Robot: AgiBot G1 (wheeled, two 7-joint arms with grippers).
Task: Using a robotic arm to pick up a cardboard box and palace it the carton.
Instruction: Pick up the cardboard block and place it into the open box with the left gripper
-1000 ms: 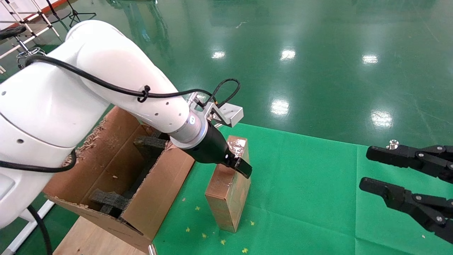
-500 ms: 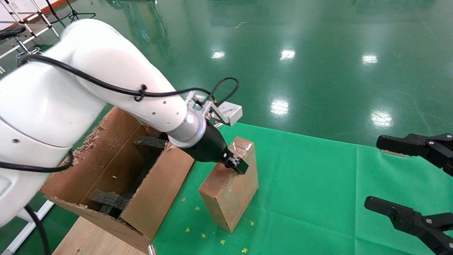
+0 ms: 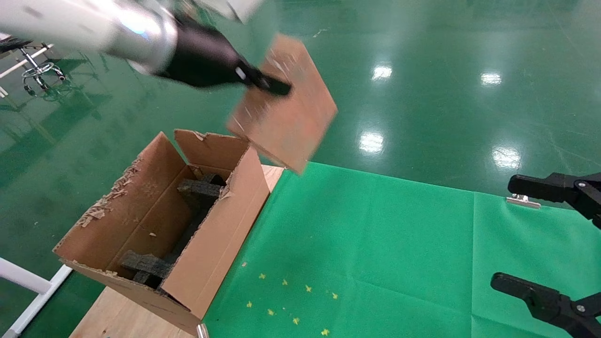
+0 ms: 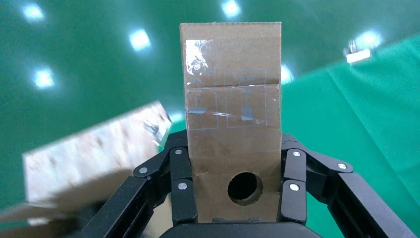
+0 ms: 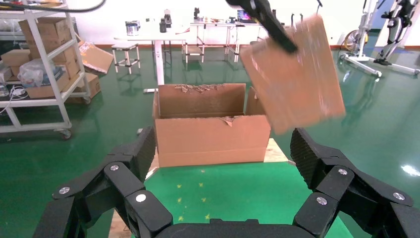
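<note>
My left gripper (image 3: 274,87) on the white robotic arm (image 3: 70,23) is shut on the small brown cardboard box (image 3: 284,105) and holds it high in the air, tilted, beside the far right corner of the carton (image 3: 206,263). In the left wrist view the box (image 4: 232,114) stands between the fingers (image 4: 181,191), its round hole facing the camera. The carton is open, with ragged flaps and black foam (image 3: 197,190) inside. The right wrist view shows the box (image 5: 292,74) up and to the right of the carton (image 5: 210,131). My right gripper (image 3: 530,239) is open and empty at the right edge.
A green cloth (image 3: 375,253) covers the table, with small yellow specks near the front. A bare wooden edge (image 3: 117,314) shows under the carton. A white frame (image 3: 28,286) stands on the floor to the left. Shelves and tables stand far behind the carton in the right wrist view.
My left gripper has lifted the cardboard box off the green cloth, up and towards the carton. The box now hangs tilted in the air. The right gripper's fingers have spread wider.
</note>
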